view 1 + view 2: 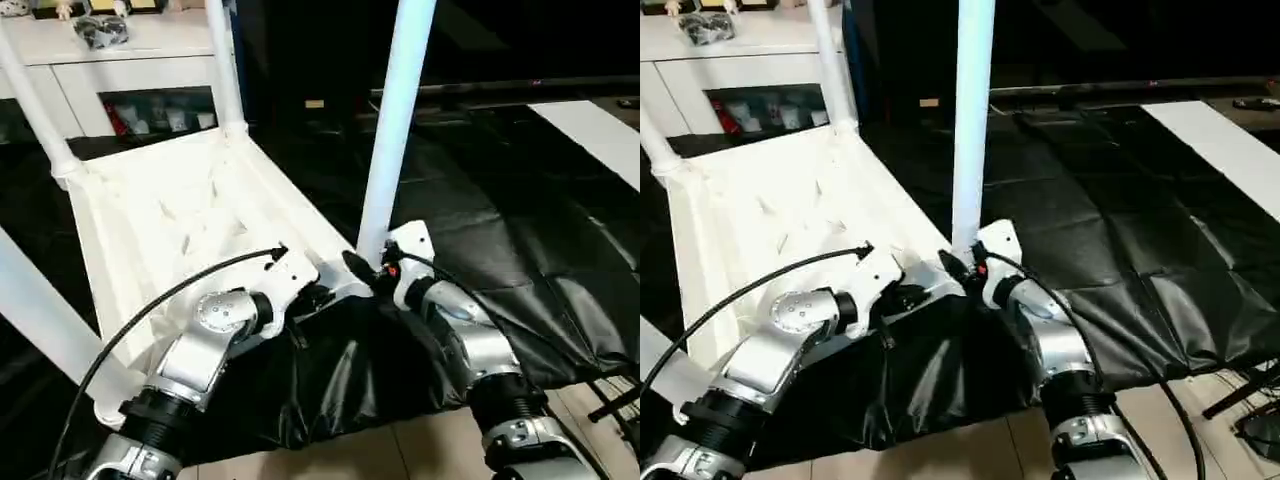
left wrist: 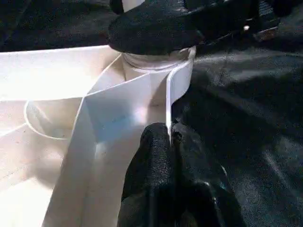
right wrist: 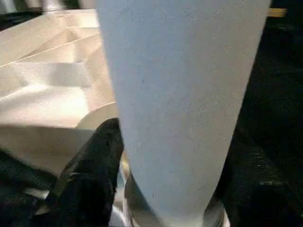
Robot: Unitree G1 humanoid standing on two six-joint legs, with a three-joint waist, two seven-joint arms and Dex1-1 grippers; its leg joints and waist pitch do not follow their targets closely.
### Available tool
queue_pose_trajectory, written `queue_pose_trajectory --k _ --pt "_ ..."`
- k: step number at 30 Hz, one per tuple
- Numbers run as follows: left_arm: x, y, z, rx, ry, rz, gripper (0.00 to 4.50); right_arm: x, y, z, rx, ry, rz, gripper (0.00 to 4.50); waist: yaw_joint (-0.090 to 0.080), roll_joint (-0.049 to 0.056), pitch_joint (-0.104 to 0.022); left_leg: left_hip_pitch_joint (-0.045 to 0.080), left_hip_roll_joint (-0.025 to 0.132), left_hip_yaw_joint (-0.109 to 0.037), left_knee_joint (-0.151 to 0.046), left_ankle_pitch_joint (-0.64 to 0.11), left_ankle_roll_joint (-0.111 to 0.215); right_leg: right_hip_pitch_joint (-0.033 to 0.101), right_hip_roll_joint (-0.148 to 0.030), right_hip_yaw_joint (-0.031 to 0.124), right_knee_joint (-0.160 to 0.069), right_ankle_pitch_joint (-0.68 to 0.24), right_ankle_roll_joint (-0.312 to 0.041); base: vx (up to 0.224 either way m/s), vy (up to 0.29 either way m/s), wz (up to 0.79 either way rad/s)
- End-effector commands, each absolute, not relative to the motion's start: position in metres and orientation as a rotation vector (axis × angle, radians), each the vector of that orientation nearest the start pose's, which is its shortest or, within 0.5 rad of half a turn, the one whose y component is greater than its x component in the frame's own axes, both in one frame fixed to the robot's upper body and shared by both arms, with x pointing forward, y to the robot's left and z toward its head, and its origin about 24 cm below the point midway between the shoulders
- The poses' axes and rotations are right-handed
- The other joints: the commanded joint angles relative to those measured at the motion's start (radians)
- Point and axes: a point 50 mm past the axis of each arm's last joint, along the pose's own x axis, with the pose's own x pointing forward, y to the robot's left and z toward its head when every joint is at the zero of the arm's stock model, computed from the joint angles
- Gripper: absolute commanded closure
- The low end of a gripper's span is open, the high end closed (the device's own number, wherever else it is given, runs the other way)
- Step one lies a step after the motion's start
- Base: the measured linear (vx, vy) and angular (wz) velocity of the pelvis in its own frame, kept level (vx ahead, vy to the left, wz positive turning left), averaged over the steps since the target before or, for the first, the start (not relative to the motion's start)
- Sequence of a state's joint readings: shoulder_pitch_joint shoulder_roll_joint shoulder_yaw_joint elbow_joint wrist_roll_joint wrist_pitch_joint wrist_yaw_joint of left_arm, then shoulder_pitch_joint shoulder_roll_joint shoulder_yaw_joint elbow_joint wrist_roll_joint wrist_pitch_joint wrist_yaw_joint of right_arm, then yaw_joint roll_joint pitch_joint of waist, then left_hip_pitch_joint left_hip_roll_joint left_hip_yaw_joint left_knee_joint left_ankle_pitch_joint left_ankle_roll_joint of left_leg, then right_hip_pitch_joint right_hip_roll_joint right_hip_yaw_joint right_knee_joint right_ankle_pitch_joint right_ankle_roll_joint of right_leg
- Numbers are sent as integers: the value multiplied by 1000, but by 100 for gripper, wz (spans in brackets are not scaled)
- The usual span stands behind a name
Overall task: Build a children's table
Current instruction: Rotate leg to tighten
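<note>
Tabletop (image 1: pixel 190 230) lies upside down on the black sheet (image 1: pixel 520 260), ribbed underside up, tilted a little, with its near-right corner socket (image 2: pixel 158 64) directly between the two grippers. From that socket the nearest leg (image 1: pixel 395 120) rises almost straight up, its long axis close to vertical and leaning slightly away at the top, so any further seating push would have to run down along that axis into the corner. The right gripper (image 1: pixel 372 270) is the nearer one to it: it sits right at the foot of the leg, one black finger (image 3: pixel 92 165) lying alongside the tube where it enters the socket, jaws parted around the base; whether they actually press the tube I cannot tell. The left gripper (image 2: pixel 170 156) is just beside that corner on the tabletop's near edge, its fingers pinched together on the thin white rim wall (image 2: pixel 169 101), which reads as steadying the top while the leg is worked. By count: one tabletop; four legs in view, all standing up from corners, namely the near-right one, a far-right one (image 1: pixel 225 65), a far-left one (image 1: pixel 35 110) and a near-left one (image 1: pixel 45 320) running off the side; two grippers. Behind stands a white cabinet (image 1: pixel 120 60).
</note>
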State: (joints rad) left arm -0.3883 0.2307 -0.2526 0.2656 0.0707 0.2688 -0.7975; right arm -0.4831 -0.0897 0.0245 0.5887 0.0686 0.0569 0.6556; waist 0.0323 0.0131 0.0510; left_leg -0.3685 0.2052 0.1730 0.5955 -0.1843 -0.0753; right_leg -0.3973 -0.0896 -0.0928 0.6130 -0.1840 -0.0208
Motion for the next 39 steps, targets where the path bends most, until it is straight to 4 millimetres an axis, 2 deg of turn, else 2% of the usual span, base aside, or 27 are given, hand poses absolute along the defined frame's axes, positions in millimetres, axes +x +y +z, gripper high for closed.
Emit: queue_pose_trajectory --k 1,2,4,5,8,11,12,13,14,17,23,26,28,29,31,32,35,36,37,38,39 --pt "296 80 66 337 185 -1119 450 307 -79 26 -26 260 1005 144 4 9 -63 5 25 -9 -78 -273 28 48 -52 51 -84 -226 -191 0 0 0" --pt "296 83 66 341 189 -1133 450 307 -85 26 -38 266 1026 144 4 10 -64 3 25 -9 -77 -262 31 50 -52 51 -80 -209 -195 0 0 0" --pt "294 91 66 350 196 -1167 450 304 -96 27 -64 278 1088 144 6 4 -64 2 25 -7 -75 -236 46 52 -52 52 -76 -169 -210 0 0 0" --pt "294 93 66 352 197 -1173 450 304 -98 27 -69 280 1100 144 8 7 -65 3 26 -6 -74 -230 48 51 -53 52 -74 -160 -216 0 0 0" --pt "292 105 64 377 223 -1212 450 297 -109 29 -92 293 1210 144 15 6 -63 7 27 -3 -73 -230 62 49 -53 53 -76 -166 -225 0 0 0" --pt "290 113 64 382 240 -1245 450 293 -116 31 -93 316 1290 144 25 6 -61 11 30 -3 -76 -248 54 47 -54 53 -78 -210 -218 0 0 0" --pt "291 117 65 385 248 -1259 450 292 -121 33 -91 327 1329 158 29 -1 -61 11 30 -3 -76 -253 51 48 -54 52 -79 -225 -216 0 0 0" --pt "291 119 65 387 252 -1265 450 292 -122 34 -90 328 1344 158 32 2 -61 12 31 -2 -76 -248 51 47 -54 53 -79 -226 -214 0 0 0" --pt "291 121 66 392 254 -1270 450 291 -124 35 -95 329 1361 158 33 0 -60 11 32 -3 -76 -245 51 47 -55 54 -78 -224 -215 0 0 0" --pt "293 126 67 404 258 -1272 450 291 -128 35 -105 349 1402 189 40 8 -62 10 31 -3 -76 -235 45 47 -56 53 -75 -212 -218 0 0 0" --pt "295 129 68 409 261 -1287 450 289 -130 35 -128 385 1461 217 53 3 -64 11 31 -2 -74 -216 45 49 -55 52 -72 -184 -224 0 0 0" --pt "295 130 68 410 261 -1289 450 290 -129 35 -137 383 1468 239 53 0 -66 9 30 -2 -73 -204 44 50 -56 52 -70 -175 -225 0 0 0" --pt "295 131 68 409 261 -1287 450 291 -127 36 -133 381 1474 246 54 1 -65 10 31 -2 -73 -212 45 49 -57 52 -71 -191 -225 0 0 0" --pt "295 131 68 407 260 -1283 450 290 -126 36 -131 382 1477 248 53 -3 -64 10 31 -1 -73 -210 45 49 -56 52 -72 -194 -223 0 0 0" --pt "295 131 67 404 258 -1266 450 290 -125 35 -126 380 1473 250 54 -3 -65 10 31 -1 -73 -205 46 49 -57 52 -71 -201 -219 0 0 0" --pt "296 130 66 400 259 -1242 450 290 -124 34 -114 377 1454 251 53 -9 -65 9 32 -1 -73 -201 48 49 -57 52 -71 -200 -218 0 0 0" --pt "298 124 65 394 246 -1173 450 294 -118 29 -82 360 1340 251 51 -10 -62 10 32 -1 -74 -201 46 47 -57 53 -73 -217 -211 0 0 0" --pt "299 118 64 383 240 -1134 450 296 -114 25 -70 356 1264 251 49 -13 -59 12 30 -1 -77 -230 34 44 -59 53 -81 -280 -194 0 0 0" --pt "299 116 64 377 240 -1118 450 297 -112 23 -67 356 1234 252 48 -12 -58 12 30 -3 -78 -239 28 44 -60 53 -82 -305 -186 0 0 0" --pt "300 113 64 373 235 -1102 450 298 -110 21 -54 361 1209 252 46 -17 -56 13 29 -3 -79 -254 19 42 -61 53 -88 -351 -170 0 0 0" --pt "300 110 64 368 232 -1089 450 299 -108 19 -42 365 1176 252 43 -15 -56 10 29 -6 -81 -260 12 44 -61 52 -90 -380 -155 0 0 0"
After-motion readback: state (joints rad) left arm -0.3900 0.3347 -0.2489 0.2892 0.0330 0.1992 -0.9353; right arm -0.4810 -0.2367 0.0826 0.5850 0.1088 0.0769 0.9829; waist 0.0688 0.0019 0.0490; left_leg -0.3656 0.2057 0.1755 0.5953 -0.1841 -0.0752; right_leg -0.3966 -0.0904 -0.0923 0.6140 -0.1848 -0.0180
